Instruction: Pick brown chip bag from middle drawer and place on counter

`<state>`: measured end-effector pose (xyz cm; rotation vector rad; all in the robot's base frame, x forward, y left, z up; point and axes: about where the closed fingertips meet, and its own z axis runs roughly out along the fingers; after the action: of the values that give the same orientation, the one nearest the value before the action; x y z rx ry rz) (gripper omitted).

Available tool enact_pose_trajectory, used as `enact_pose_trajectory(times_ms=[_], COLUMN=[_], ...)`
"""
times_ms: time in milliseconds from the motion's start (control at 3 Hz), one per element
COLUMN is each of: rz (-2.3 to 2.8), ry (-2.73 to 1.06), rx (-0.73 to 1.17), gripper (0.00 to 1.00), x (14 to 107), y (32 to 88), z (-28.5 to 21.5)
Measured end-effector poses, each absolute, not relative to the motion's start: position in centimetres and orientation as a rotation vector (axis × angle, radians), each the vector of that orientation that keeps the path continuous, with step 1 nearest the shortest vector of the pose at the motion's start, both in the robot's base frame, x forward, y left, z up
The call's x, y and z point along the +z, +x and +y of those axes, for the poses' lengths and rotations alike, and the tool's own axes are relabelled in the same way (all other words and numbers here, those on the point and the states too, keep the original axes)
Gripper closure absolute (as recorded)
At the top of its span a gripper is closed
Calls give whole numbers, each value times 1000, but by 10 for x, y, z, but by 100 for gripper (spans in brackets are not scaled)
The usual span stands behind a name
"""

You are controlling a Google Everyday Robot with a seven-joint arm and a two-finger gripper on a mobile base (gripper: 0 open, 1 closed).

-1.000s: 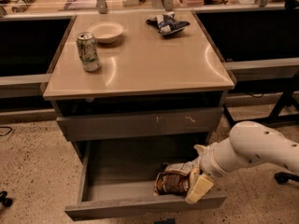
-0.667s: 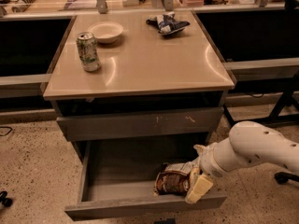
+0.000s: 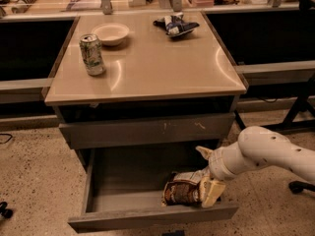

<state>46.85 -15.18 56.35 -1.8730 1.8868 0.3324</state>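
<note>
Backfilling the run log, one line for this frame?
claw: inside open middle drawer, at brown chip bag | bag: lying in drawer, front right | counter: bag not yet there

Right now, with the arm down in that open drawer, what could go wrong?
The gripper is at the brown bag in the open drawer. The glossy bag might slip when lifted. Rising, arm or bag could catch the scratched drawer front or counter edge above. A careless placement might tip the can.
</note>
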Motion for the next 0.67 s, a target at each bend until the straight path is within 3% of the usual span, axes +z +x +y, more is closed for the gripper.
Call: enact_pose_trajectory(times_ms=[667], rz=[1779], ry=[-1948], rx=[310], gripper=[0], x=[561], y=[479], z=[-152])
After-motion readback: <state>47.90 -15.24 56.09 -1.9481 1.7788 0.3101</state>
